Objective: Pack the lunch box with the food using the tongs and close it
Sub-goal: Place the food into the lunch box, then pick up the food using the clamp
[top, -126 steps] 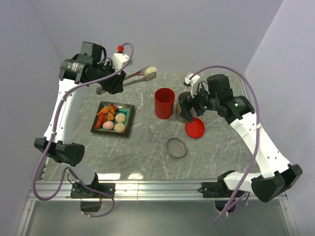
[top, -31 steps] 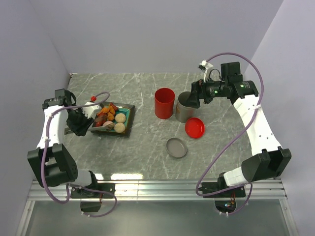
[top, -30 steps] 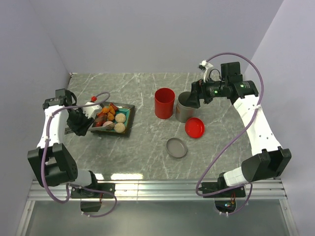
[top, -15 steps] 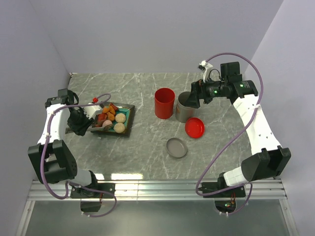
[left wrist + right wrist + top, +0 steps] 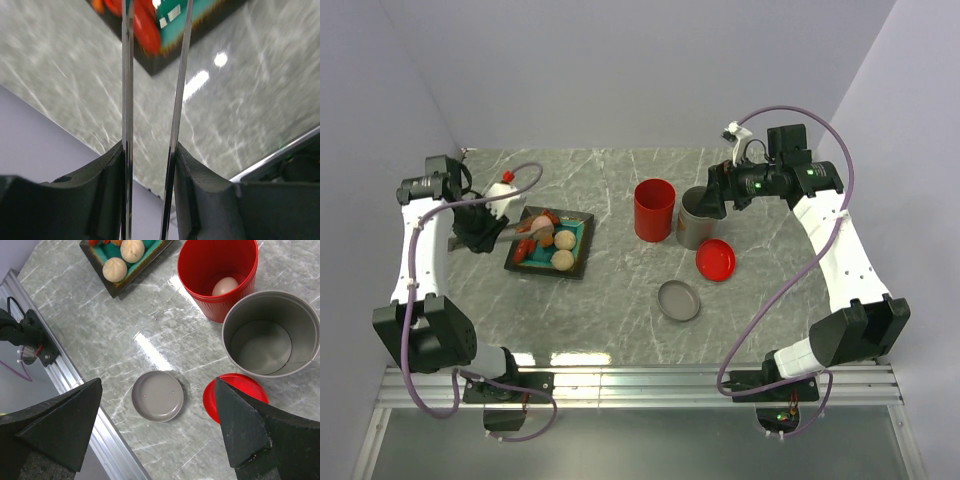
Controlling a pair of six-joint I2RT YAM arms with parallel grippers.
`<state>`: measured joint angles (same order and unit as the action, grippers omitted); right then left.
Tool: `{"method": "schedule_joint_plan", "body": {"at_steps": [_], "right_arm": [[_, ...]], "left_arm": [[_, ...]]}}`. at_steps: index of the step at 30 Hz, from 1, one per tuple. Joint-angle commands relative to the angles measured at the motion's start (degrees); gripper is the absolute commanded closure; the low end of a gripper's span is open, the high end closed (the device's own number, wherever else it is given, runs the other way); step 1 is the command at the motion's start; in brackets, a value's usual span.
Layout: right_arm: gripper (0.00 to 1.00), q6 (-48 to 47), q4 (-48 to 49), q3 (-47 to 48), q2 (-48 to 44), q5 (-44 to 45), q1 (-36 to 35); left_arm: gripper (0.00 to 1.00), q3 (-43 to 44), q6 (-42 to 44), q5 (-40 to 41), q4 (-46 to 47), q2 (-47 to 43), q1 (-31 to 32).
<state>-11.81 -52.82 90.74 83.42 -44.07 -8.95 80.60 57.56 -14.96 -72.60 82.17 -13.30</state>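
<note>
My left gripper [image 5: 485,228] is shut on the tongs [image 5: 515,228], whose two thin metal arms [image 5: 127,75] run out between its fingers over the left part of the dark tray [image 5: 586,243]. A red sausage-like piece of food [image 5: 145,22] shows between the tong arms; the tips are out of the wrist view. Beige balls [image 5: 566,240] lie in the tray. The red lunch box [image 5: 654,208] stands upright and open with one beige ball [image 5: 225,286] inside. Its red lid [image 5: 715,260] lies to the right of it. My right gripper [image 5: 152,425] hangs open and empty above the table.
A grey metal cylinder [image 5: 695,222] stands right beside the lunch box, under my right wrist. Its grey lid [image 5: 678,300] lies in front, near the table's aluminium front rail [image 5: 95,425]. Walls close in the table at the back and on both sides.
My left arm has swung down and to the left, and the gripper has squeezed the tongs narrower over the tray. The right arm has stayed put.
</note>
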Motion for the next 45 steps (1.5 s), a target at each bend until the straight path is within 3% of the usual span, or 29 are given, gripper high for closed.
{"method": "schedule_joint_plan", "body": {"at_steps": [1, 6, 10, 14, 20, 24, 33, 38, 45], "right_arm": [[0.00, 0.56, 0.35, 2.86, -0.19, -0.58, 0.42], [0.00, 1.44, -0.18, 4.62, 0.96, 0.48, 0.25], [0.00, 3.02, 1.40, 4.18, 0.43, 2.32, 0.25], [0.00, 3.11, 1.05, 5.06, 0.17, 3.81, 0.25], [0.00, 3.29, 0.79, 5.85, 0.52, 4.35, 0.25], [0.00, 3.20, 0.87, 5.68, 0.52, 4.26, 0.25], [0.00, 3.02, 0.52, 6.03, 0.78, 4.08, 0.25], [0.00, 2.32, -0.27, 6.29, 0.17, 4.43, 0.25], [0.00, 1.36, -0.71, 4.54, -1.15, 3.82, 0.34]], "left_arm": [[0.73, 7.01, -4.80, -6.56, -3.25, -1.23, 3.01], [0.72, 17.91, -13.77, -10.35, -3.61, 3.24, 12.48], [0.71, 25.99, -25.02, -13.68, 1.39, 8.08, 19.44], [0.70, 29.26, -29.61, -14.40, 4.39, 12.82, 26.37], [0.69, 30.93, -33.12, -12.99, 8.87, 17.84, 31.49], [0.61, 32.08, -34.36, -11.76, 10.54, 20.65, 32.89], [0.33, 33.66, -36.82, -11.05, 11.51, 22.86, 35.01], [0.35, 32.00, -36.65, -13.77, 9.50, 16.30, 32.47], [0.37, 17.42, -29.27, -15.63, 1.77, -0.24, 23.07]]}}
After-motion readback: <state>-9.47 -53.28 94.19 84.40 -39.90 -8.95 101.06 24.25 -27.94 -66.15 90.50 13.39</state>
